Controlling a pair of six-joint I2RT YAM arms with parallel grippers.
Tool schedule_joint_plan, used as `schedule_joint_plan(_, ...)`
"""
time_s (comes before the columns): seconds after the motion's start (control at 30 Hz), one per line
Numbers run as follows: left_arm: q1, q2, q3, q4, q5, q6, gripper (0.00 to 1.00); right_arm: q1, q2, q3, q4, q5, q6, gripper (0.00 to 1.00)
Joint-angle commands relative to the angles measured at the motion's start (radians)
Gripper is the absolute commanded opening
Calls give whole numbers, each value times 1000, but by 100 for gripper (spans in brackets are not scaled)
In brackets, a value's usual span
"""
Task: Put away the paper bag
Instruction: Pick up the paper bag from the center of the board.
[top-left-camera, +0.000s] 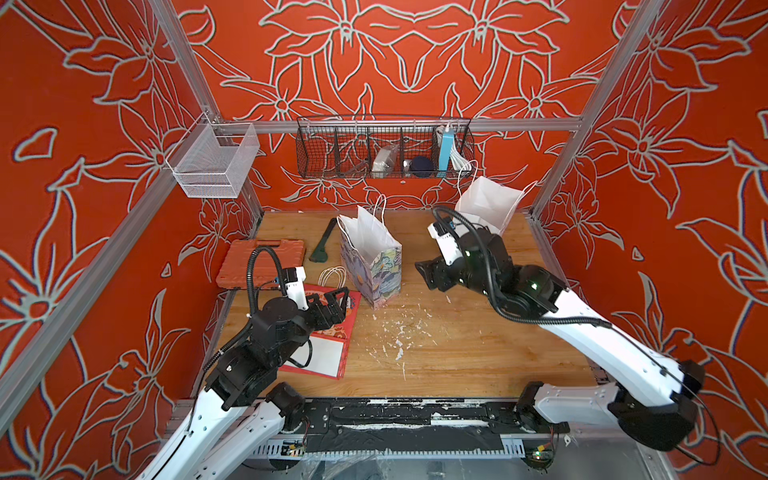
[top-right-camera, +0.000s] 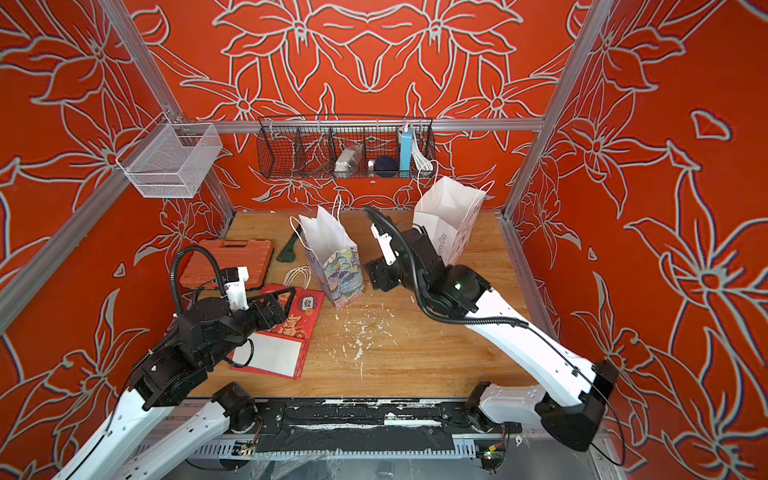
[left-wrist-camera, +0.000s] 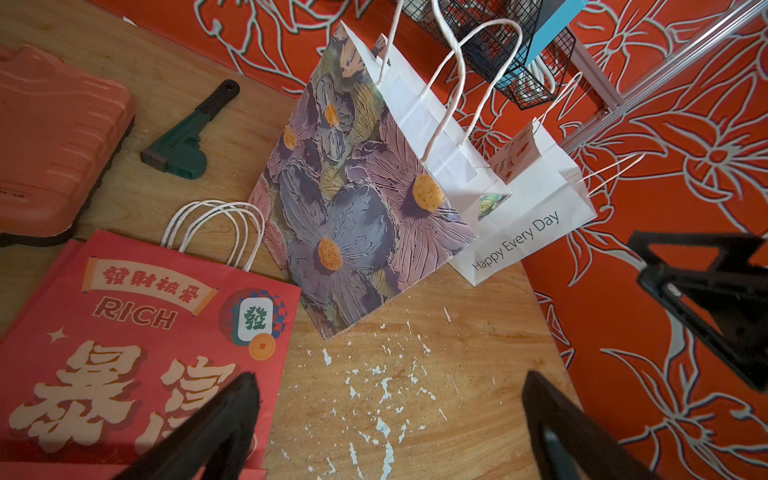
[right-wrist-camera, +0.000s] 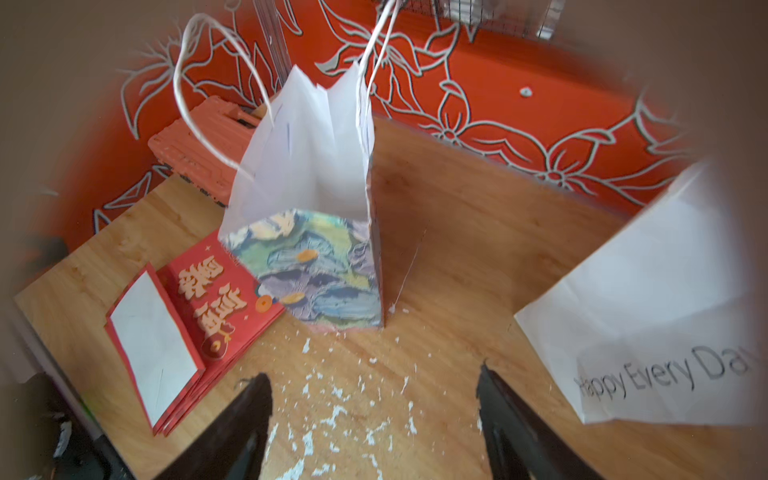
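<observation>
Three paper bags are in both top views. A floral paper bag (top-left-camera: 372, 259) (left-wrist-camera: 353, 199) (right-wrist-camera: 316, 232) stands upright mid-table with its white mouth open. A white paper bag (top-left-camera: 486, 203) (left-wrist-camera: 536, 216) (right-wrist-camera: 648, 316) printed "Happy Every Day" stands at the back right. A red paper bag (top-left-camera: 328, 353) (left-wrist-camera: 137, 332) (right-wrist-camera: 187, 324) lies flat at the left. My left gripper (top-left-camera: 338, 301) (left-wrist-camera: 390, 376) hovers open over the red bag's upper end, holding nothing. My right gripper (top-left-camera: 428, 274) (right-wrist-camera: 374, 372) is open and empty, just right of the floral bag and in front of the white one.
An orange tool case (top-left-camera: 259, 262) and a green wrench (top-left-camera: 324, 245) lie at the back left. A black wire basket (top-left-camera: 384, 147) with small items hangs on the back wall. A white mesh basket (top-left-camera: 214, 160) hangs at the left corner. White flecks (top-left-camera: 399, 332) dot the table.
</observation>
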Motion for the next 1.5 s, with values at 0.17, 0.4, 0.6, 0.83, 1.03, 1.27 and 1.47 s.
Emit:
schedule_joint_plan(0.17,2,-65,-69,4,-16,-61,98,-68,328,376,-212,-242,-149,82)
schedule_joint_plan(0.4,2,-91,-106,4,-44,-93,96,-74,565,640,-329,-244,-180,81)
schedule_joint_plan(0.6,3,-33,-53,-30,-56,-44,95,-74,651,714,-311,-233,-148,77)
schedule_joint_plan(0.83,2,4,-20,-20,-67,3,95,-74,746,793,-262,-126,-79,55)
schedule_joint_plan(1.03,2,0,-22,-18,-80,21,96,-75,824,901,-318,-40,-32,37)
schedule_joint_plan(1.27,2,-13,-25,-23,-85,21,96,-74,763,842,-297,31,-10,1)
schedule_joint_plan(1.47,2,-23,-37,-10,-55,17,98,-74,593,655,-231,163,39,0)
